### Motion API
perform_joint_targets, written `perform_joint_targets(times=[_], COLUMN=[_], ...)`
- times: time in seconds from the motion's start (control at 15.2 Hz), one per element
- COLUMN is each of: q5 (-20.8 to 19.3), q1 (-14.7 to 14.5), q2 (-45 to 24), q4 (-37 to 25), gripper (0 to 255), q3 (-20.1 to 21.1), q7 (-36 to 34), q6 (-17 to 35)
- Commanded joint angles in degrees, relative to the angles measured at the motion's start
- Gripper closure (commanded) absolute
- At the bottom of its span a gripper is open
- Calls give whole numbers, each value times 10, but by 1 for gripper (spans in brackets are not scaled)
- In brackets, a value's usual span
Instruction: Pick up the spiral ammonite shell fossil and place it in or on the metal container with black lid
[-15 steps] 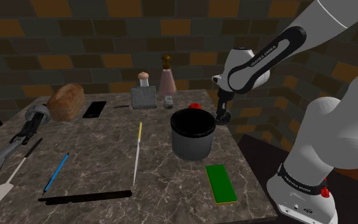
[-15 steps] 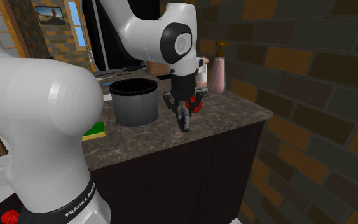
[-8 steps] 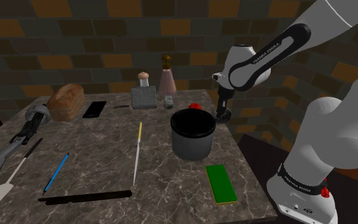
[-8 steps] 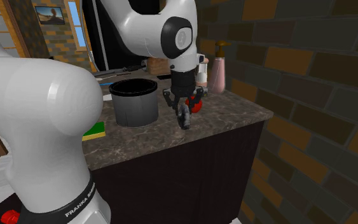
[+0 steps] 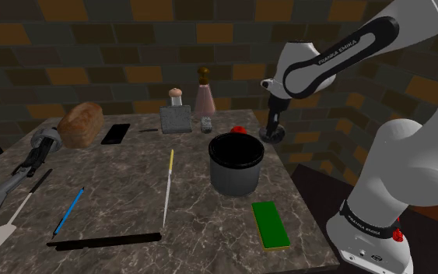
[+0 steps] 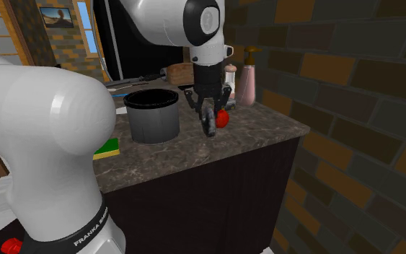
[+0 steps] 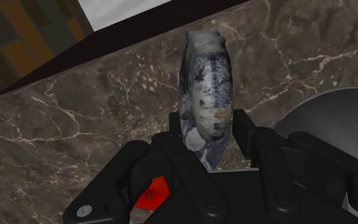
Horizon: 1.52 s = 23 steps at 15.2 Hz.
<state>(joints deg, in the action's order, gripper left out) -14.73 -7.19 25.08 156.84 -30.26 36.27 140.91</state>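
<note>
The ammonite fossil [image 7: 204,95] is a mottled grey-blue disc standing on edge. My gripper [image 7: 209,130] is shut on it, one black finger on each flat face. In the shoulder view the gripper [image 5: 272,134] hangs with the fossil [image 5: 275,138] above the marble table, just off the right side of the dark grey pot [image 5: 235,163]. The pot stands with a black lid on it. In the second exterior view the gripper [image 6: 210,125] holds the fossil [image 6: 209,130] clear of the tabletop, to the right of the pot [image 6: 152,115]. The pot's rim [image 7: 336,114] lies close beside the hand.
A small red object [image 5: 239,130] sits behind the pot. A green block [image 5: 270,224] lies near the front edge. Behind stand a pink bottle [image 5: 204,97] and a grey bottle [image 5: 175,115]. A bread loaf [image 5: 81,124], a pale stick [image 5: 168,187] and a blue pen [image 5: 68,212] lie leftwards.
The gripper has risen with the fossil in it, lifting it higher above the table beside the pot. Nothing else on the table moved.
</note>
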Motion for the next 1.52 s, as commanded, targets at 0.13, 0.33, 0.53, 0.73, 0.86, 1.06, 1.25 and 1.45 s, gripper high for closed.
perform_joint_targets(times=[0.13, 0.33, 0.53, 0.73, 0.86, 1.06, 1.25, 1.45], q5=[-2, -1, 0, 2, 4, 6, 9, 13], q1=[5, 7, 8, 8, 8, 8, 8, 7], q2=[28, 45, 60, 73, 81, 91, 99, 106], q4=[-15, -28, -42, -56, -67, -83, -101, -120], gripper=[255, 255, 255, 255, 255, 255, 255, 255], q3=[11, 19, 26, 33, 38, 44, 50, 56], q7=[-5, -7, -9, -11, -11, -12, -13, -13], q6=[-43, -72, -101, -129, -147, -173, -199, -224])
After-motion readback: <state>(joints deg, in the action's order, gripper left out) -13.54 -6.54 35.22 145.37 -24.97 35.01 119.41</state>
